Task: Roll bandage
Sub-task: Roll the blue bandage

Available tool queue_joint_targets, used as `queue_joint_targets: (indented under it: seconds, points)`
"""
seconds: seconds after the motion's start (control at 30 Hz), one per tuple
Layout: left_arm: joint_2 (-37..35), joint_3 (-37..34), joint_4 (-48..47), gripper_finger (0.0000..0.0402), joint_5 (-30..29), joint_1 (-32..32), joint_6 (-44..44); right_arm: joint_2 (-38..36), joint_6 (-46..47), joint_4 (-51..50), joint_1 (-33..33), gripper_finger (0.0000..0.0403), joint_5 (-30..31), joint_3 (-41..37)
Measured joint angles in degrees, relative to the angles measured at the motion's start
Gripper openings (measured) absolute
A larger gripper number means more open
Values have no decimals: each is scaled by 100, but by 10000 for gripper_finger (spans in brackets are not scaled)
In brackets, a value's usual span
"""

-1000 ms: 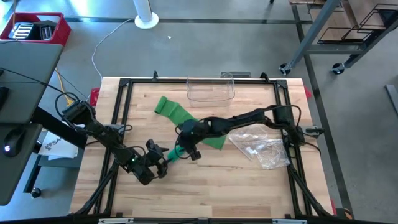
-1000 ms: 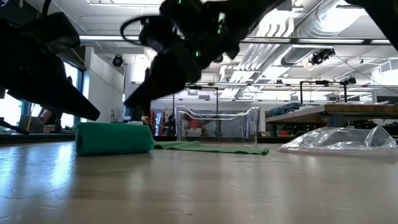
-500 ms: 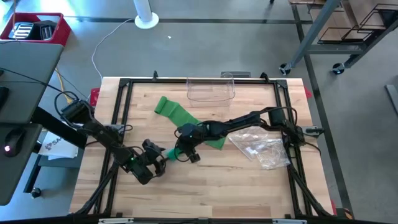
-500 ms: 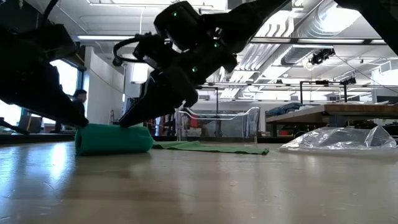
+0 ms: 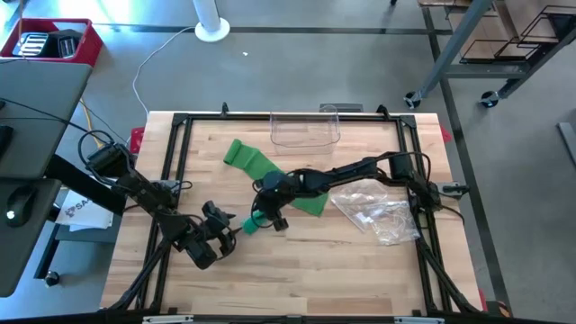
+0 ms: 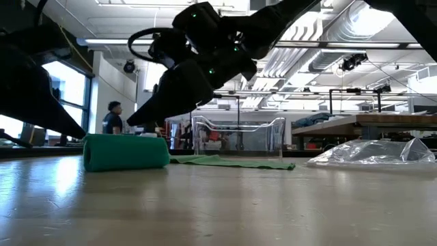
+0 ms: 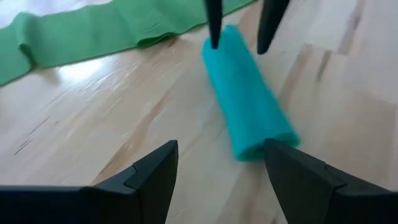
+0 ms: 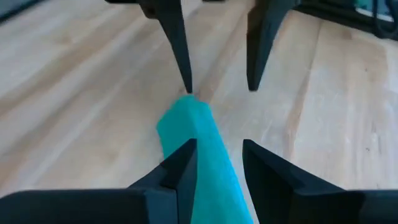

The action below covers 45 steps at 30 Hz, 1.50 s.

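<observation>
Near the table's middle, slightly toward the left arm's side, a green bandage roll [image 5: 249, 222] lies on its side on the wood, w/ a separate flat green strip lying beyond it toward a clear plastic bin [image 5: 305, 129] at the far edge. Right gripper [image 5: 267, 219] sits over the roll's strip-side end, fingers straddling it w/ gaps showing, so loose, not clamped. Left gripper [image 5: 219, 236] waits just beside the roll's other end, fingers spread wide, grasping nothing. Crumpled clear wrapper [image 5: 378, 214] lies well apart by the right arm. Judgement: roll already wound up, the flat strip a separate bandage.
</observation>
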Motion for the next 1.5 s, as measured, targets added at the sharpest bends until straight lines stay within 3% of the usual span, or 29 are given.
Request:
queue_joint_targets:
  seconds: [0.13,0.27,0.5,0.83,1.03,1.5]
  points:
    - [0,0,298,229,-16,0,414,0,-168,-39,39,119,-347,0]
    - [0,0,228,229,3,0,740,-1,-271,44,140,119,247,0]
    - [4,0,-179,229,388,-13,987,1,-225,166,127,119,214,0]
    - [477,0,660,229,41,207,2042,3,-212,192,120,119,185,0]
    - [846,0,759,229,-301,254,1639,3,-105,163,120,119,190,0]
    - [1647,0,1956,155,-633,254,1694,3,-259,23,81,119,242,0]
